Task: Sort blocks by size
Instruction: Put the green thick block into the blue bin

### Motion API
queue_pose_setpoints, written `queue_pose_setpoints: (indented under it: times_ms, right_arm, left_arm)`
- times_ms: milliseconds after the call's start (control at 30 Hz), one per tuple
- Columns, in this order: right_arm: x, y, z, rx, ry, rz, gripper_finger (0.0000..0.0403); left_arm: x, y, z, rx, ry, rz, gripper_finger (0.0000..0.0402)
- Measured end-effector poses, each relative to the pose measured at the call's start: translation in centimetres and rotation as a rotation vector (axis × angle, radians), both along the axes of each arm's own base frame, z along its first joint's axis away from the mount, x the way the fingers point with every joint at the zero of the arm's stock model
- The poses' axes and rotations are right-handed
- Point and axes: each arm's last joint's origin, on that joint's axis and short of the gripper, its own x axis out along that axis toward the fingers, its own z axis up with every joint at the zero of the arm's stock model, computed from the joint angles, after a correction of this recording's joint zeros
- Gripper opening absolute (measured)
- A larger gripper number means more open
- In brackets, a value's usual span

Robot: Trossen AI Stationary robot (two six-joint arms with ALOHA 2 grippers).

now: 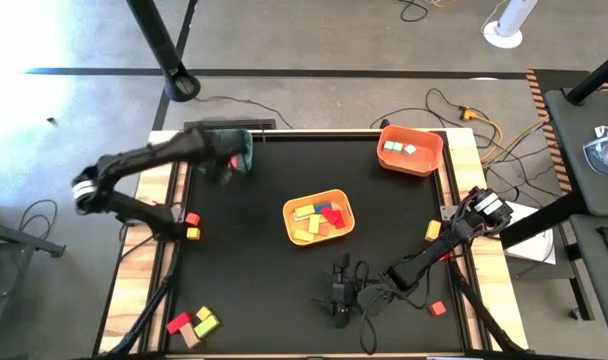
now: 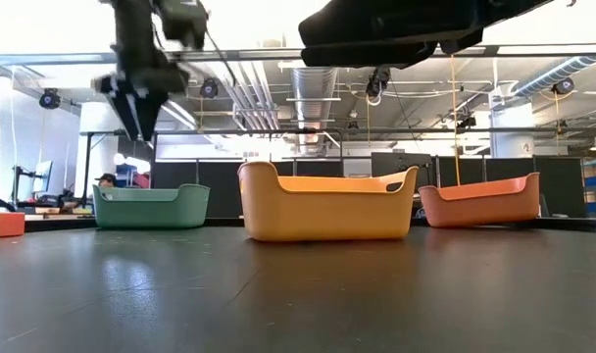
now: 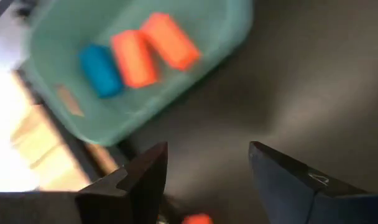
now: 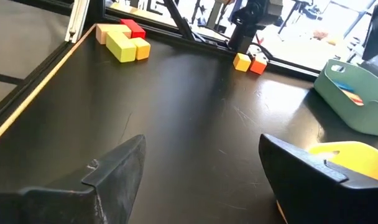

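Observation:
My left gripper (image 1: 224, 168) hangs open and empty over the table beside the green bin (image 1: 231, 146), above it in the low view (image 2: 139, 116). That bin (image 3: 145, 68) holds a blue block (image 3: 101, 70) and two orange blocks (image 3: 153, 48). My right gripper (image 1: 336, 290) waits open and empty near the table's front edge, low over the mat (image 4: 201, 140). Loose blocks lie on the table: a red block and a yellow-orange one (image 1: 192, 225) at the left, a red, yellow and tan group (image 1: 192, 323) at the near left, an orange block (image 1: 433, 230) and a red one (image 1: 437, 308) at the right.
A yellow-orange bin (image 1: 319, 217) with several red, yellow and blue blocks stands mid-table. An orange bin (image 1: 411, 150) with pale blocks stands at the far right. Wooden rails (image 1: 462, 170) border the black mat. Cables trail by my right arm.

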Motion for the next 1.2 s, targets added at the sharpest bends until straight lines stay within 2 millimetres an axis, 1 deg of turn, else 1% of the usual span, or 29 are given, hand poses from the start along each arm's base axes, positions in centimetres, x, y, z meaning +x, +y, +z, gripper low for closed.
queue_pose_setpoints:
  times_ms: [167, 367, 467, 533, 633, 767, 867, 1033, 1200]
  right_arm:
    - [0.0, 0.1, 0.0, -0.016, -0.002, 0.009, 0.0299]
    - [0.0, 0.0, -0.1, -0.013, 0.006, 0.004, 0.0286]
    - [0.0, 0.0, -0.1, -0.009, 0.005, 0.003, 0.0282]
    - [0.0, 0.0, -0.1, -0.010, 0.005, 0.003, 0.0279]
    - [0.0, 0.0, 0.0, -0.009, 0.004, 0.002, 0.0279]
    - [0.0, 0.0, 0.0, -0.009, 0.004, 0.002, 0.0285]
    - [0.0, 0.0, 0.0, -0.013, 0.004, 0.004, 0.0292]
    - [0.2, -0.4, 0.0, -0.032, 0.005, -0.002, 0.0302]
    - [0.7, -1.2, 0.0, -0.056, 0.008, -0.009, 0.0312]
  left_arm:
    - [0.4, -8.2, 0.5, -0.019, -0.118, -0.182, 0.0210]
    - [-0.7, -17.6, 0.1, -0.089, -0.226, -0.322, 0.0210]
    - [-1.6, -22.2, -0.8, -0.138, -0.251, -0.389, 0.0210]
    - [-2.1, -24.9, -1.6, -0.192, -0.252, -0.419, 0.0210]
    - [-2.3, -28.4, -3.2, -0.280, -0.242, -0.456, 0.0210]
    - [-2.1, -32.6, -5.0, -0.452, -0.201, -0.469, 0.0210]
    - [-2.1, -35.1, -6.0, -0.537, -0.154, -0.453, 0.0210]
    - [-2.4, -38.2, -7.0, -0.624, -0.029, -0.352, 0.0210]
    - [-2.5, -40.1, -6.9, -0.650, -0.013, -0.270, 0.0210]
